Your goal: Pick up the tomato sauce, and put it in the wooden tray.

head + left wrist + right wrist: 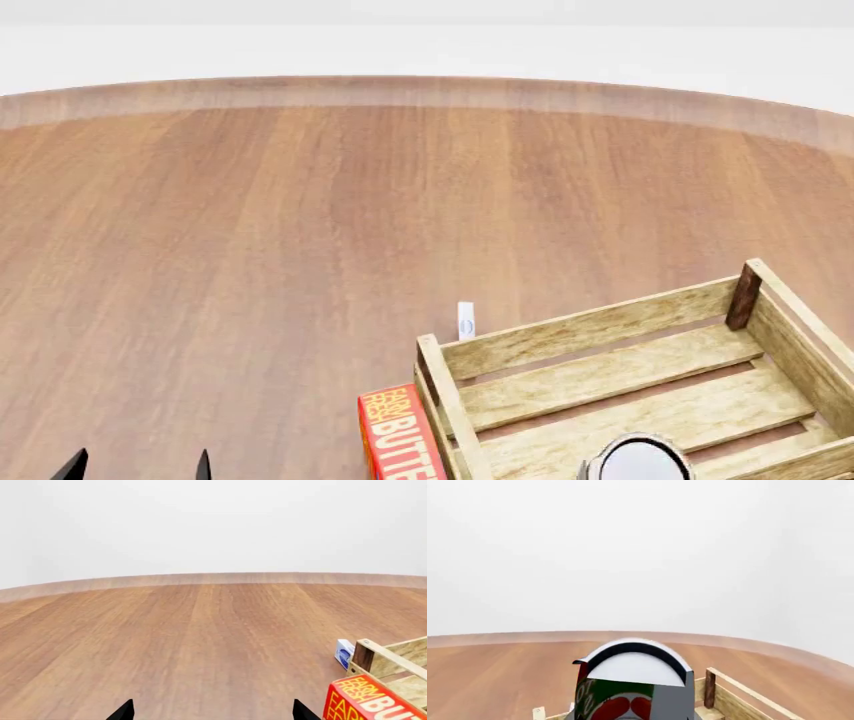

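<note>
The tomato sauce is a tin can with a red and green label and a silver-white top. It fills the near part of the right wrist view, with a grey finger of my right gripper flat against its side. In the head view its silver top shows over the front part of the wooden tray, a light slatted crate at the lower right. I cannot tell whether the can touches the tray floor. My left gripper is open and empty over bare table, left of the tray.
A red butter box stands against the tray's left end and also shows in the left wrist view. A small white and blue item lies just behind the tray's far left corner. The round wooden table stretches to the left and far side.
</note>
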### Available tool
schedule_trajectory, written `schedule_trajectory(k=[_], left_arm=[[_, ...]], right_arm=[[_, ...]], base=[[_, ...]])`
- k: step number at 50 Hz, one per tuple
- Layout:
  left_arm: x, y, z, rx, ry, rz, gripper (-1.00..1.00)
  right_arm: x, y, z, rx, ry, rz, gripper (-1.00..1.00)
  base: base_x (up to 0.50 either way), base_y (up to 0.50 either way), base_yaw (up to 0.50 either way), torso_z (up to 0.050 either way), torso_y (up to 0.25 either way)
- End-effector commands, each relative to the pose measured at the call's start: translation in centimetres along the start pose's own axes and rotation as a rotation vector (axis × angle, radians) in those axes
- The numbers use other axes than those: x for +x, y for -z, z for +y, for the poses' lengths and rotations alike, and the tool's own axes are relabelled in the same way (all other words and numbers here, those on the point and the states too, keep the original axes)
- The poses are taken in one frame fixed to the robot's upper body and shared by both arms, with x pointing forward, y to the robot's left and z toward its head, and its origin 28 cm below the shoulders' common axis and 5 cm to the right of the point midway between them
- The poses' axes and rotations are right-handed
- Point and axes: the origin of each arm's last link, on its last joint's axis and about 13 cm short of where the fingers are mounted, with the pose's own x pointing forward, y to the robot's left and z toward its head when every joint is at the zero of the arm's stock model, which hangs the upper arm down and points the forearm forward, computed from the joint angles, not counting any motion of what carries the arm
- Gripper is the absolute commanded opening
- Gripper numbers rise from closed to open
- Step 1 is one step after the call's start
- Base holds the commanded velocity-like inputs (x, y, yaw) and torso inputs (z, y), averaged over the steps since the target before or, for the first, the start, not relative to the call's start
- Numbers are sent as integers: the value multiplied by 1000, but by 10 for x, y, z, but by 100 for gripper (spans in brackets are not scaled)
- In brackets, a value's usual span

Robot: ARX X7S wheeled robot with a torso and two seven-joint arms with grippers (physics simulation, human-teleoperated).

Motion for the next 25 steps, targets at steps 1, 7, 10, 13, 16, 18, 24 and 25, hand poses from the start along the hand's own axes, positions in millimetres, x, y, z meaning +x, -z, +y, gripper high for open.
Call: schedule_trajectory(k=[1,7,10,13,16,18,24,25], left_arm=[[2,0,1,-11,-1,-1,100],[2,-1,0,-10,1,-1,100],[1,-1,0,-10,1,-3,100],[2,-1,1,-10,1,-2,100],[1,-1,0,-10,1,-1,100],[1,-1,0,-11,0,-1,100],[1,0,1,-11,0,-1,100],[1,0,1,-10,1,-1,100]], right_arm=[[50,-7,2,-83,53,16,-100],[68,-5,3,-98,68,42,-100],[74,-4,3,-96,77,55,-100],[84,-2,3,-86,86,73,-100],[96,3,4,-81,85,93,-100],[104,8,4,-82,94,112,-100],[128,26,2,-104,133,189,-100],[132,30,1,-102,141,201,-100]], base=[[0,0,0,0,0],[0,0,0,0,0],[0,0,0,0,0],[0,0,0,0,3],[0,0,0,0,0],[0,0,0,0,0],[0,0,0,0,0],[0,0,0,0,0]])
